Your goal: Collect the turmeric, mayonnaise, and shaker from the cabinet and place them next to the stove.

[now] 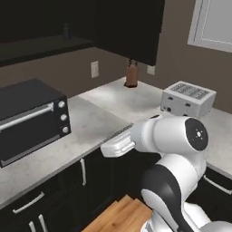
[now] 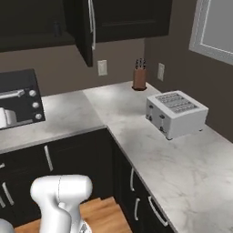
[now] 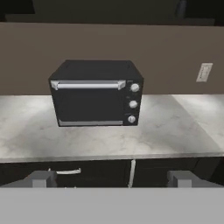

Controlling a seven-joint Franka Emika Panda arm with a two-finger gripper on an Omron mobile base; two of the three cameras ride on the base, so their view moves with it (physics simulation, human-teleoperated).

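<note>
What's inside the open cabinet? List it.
On the cabinet's dark shelf stands the shaker, a slim dark bottle. The rest of the interior is too dark to tell; no jars can be made out.

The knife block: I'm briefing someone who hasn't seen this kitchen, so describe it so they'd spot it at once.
Follow the pale marble counter to its back corner. The knife block stands upright there against the brown wall, between two white wall outlets. It is a small brown wooden block with dark handles sticking up, unlike the low white toaster nearer along the counter.
</note>
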